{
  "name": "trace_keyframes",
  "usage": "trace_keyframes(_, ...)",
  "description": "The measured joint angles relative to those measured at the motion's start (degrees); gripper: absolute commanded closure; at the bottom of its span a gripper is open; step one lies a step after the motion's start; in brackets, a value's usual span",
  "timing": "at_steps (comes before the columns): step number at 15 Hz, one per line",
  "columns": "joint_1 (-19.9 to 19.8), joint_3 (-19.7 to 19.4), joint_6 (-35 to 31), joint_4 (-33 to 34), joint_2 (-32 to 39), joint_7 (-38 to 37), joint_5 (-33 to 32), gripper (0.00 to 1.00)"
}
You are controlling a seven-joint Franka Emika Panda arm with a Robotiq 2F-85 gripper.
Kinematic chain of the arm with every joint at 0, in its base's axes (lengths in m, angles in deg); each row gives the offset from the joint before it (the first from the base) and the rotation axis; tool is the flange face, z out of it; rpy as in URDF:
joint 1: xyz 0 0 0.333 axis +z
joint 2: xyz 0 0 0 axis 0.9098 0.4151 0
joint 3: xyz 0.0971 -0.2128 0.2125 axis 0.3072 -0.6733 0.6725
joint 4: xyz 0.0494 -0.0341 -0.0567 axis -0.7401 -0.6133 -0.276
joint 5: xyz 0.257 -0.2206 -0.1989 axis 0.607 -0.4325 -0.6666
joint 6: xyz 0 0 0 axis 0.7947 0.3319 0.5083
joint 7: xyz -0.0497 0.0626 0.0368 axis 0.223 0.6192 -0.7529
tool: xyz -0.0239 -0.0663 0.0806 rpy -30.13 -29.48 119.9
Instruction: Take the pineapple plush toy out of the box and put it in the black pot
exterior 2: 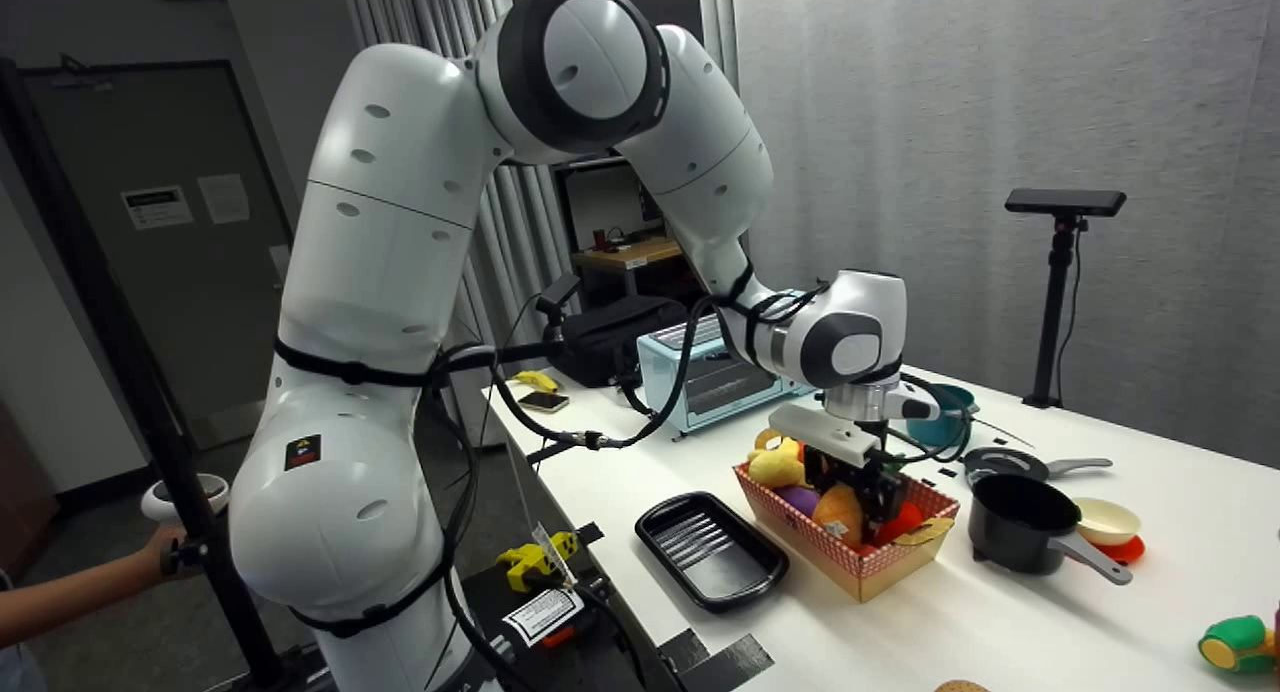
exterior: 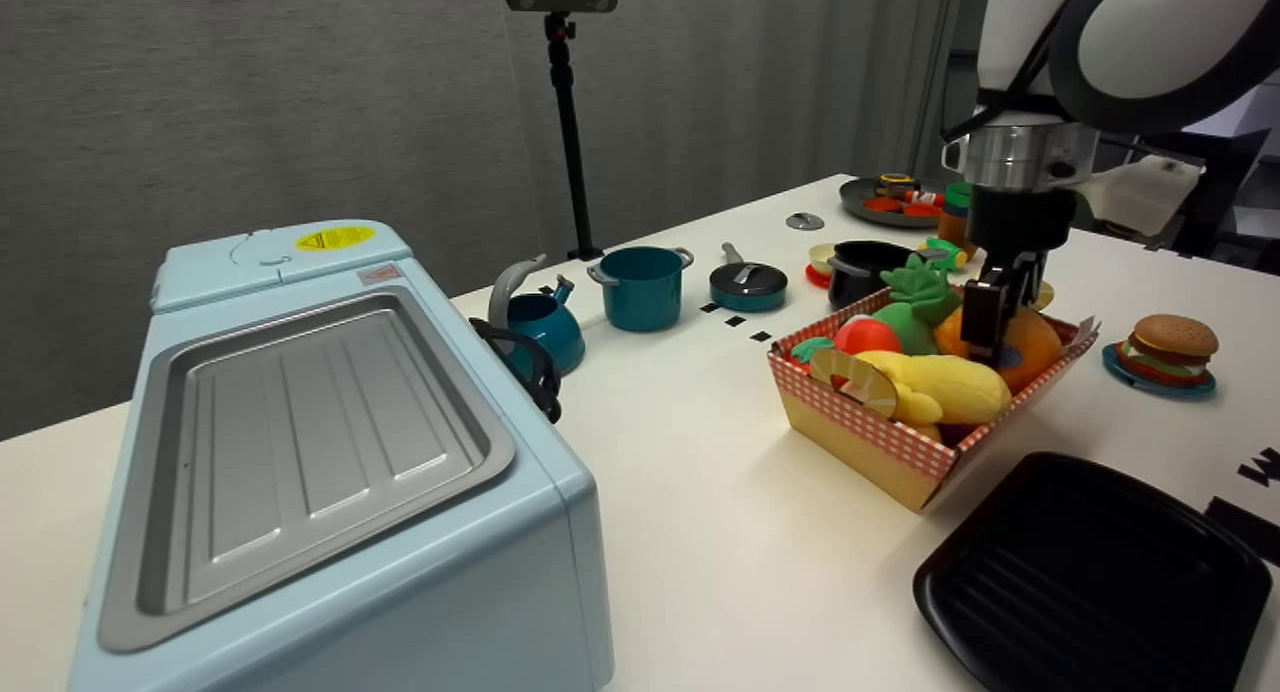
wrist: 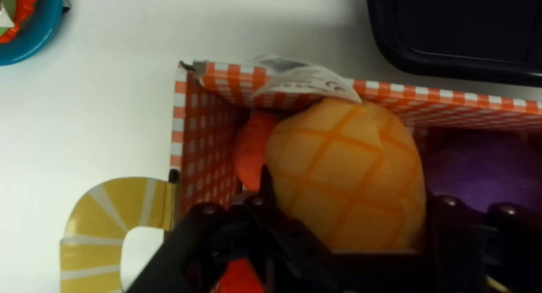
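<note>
The pineapple plush toy (wrist: 351, 170) lies in the box (wrist: 449, 99). Its orange-yellow body with darker diamond lines fills the middle of the wrist view; its crown is not visible there. Its body also shows in both exterior views (exterior: 1030, 340) (exterior 2: 840, 512). My gripper (wrist: 346, 187) is down in the box, one black finger on each side of the toy, close against it; whether the fingers squeeze it cannot be told. The checked box stands on the table (exterior: 860, 442) (exterior 2: 900, 569). The black pot (exterior: 850, 284) (exterior 2: 1015, 522) stands beside the box, outside the wrist view.
The box also holds a yellow plush (exterior: 950, 390), a red plush (exterior: 866, 338) and a purple plush (wrist: 482, 170). A black square tray (exterior: 1090, 572) lies beside it. A burger on a teal plate (exterior: 1165, 357), a teal pot (exterior: 642, 297) and a pale blue machine (exterior: 400, 612) stand around.
</note>
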Motion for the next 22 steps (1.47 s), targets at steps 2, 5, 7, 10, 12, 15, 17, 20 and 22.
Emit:
trace_keyframes(2, 0.0, -0.01, 0.0, 0.1, -0.12, -0.15, 0.0, 0.77)
trace_keyframes(5, 0.0, -0.06, 0.05, 0.05, -0.81, -0.62, 0.0, 0.92)
trace_keyframes(7, 0.0, -0.09, 0.1, -0.08, -2.02, -0.87, 0.0, 0.96)
trace_keyframes(10, 0.02, -0.23, 0.22, -0.23, -5.15, -1.03, -0.07, 0.95)
trace_keyframes(12, 0.04, -0.56, 0.23, -0.22, -7.55, -1.32, -0.61, 0.95)
trace_keyframes(15, 0.26, -1.37, 0.22, -0.19, -10.83, -2.35, -2.91, 0.95)
trace_keyframes(17, 0.26, -1.67, 0.22, -0.1, -12.57, -2.72, -3.91, 0.95)
trace_keyframes(20, 0.26, -1.76, 0.22, 0.07, -14.45, -2.72, -3.98, 0.95)
trace_keyframes(22, 0.25, -1.76, 0.22, 0.14, -15.33, -2.72, -3.98, 0.95)
